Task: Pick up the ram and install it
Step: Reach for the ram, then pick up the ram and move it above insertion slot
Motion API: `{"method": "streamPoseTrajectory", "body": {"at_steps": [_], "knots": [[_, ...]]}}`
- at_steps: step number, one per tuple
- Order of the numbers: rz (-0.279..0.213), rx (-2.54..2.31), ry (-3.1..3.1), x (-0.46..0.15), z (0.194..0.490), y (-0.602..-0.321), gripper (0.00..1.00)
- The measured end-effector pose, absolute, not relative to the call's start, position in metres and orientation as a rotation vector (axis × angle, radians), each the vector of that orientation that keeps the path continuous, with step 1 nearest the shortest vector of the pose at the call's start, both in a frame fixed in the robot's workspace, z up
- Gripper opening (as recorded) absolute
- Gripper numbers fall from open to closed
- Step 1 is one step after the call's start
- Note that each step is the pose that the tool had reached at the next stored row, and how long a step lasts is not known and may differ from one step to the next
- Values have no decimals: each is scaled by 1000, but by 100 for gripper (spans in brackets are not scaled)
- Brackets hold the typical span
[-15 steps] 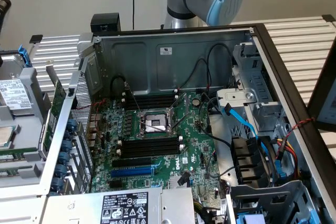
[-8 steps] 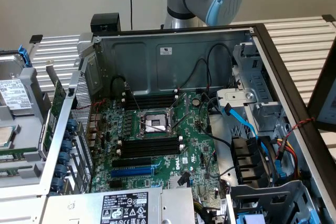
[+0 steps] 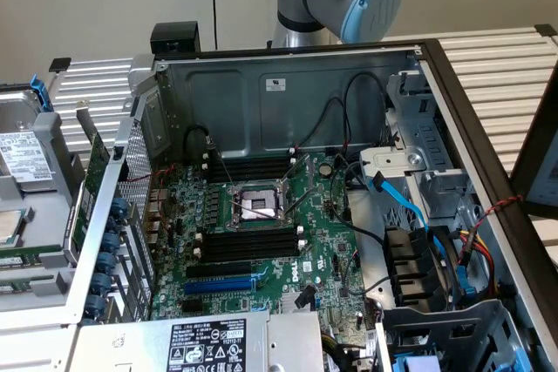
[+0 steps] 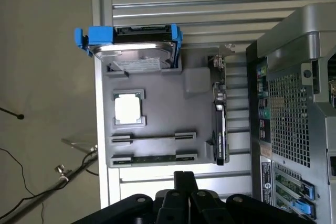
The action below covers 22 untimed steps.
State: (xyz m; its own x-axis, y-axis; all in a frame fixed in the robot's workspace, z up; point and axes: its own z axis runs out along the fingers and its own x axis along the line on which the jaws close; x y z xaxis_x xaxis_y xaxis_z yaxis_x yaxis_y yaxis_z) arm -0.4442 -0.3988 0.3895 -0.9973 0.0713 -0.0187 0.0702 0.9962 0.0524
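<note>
Tool (image 4: 184, 178) closed (empty), near ram (image 4: 152, 158) in tray (image 4: 173, 108), Dell motherboard (image 3: 327, 254)

You have the open case (image 3: 244, 102) on the desk (image 3: 497, 67), with the motherboard (image 3: 331, 241) lying inside it. To the exterior view's left of the case sits a parts tray (image 4: 173, 108). In it lie a hard drive (image 4: 136, 51), a processor (image 4: 127, 108) and the ram (image 4: 152, 158). A card (image 4: 219, 124) stands on edge at the tray's side nearest the case.

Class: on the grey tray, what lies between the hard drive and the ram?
In the wrist view, a square processor chip, then another long narrow holder, lie between the hard drive and the ram.
</note>
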Motion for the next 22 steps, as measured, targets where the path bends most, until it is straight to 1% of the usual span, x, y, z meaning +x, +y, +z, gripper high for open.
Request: {"method": "streamPoseTrajectory", "body": {"at_steps": [17,22], "knots": [[81,110,3118,-447,389,-399,11],[82,0,3122,-447,389,-399,11]]}}
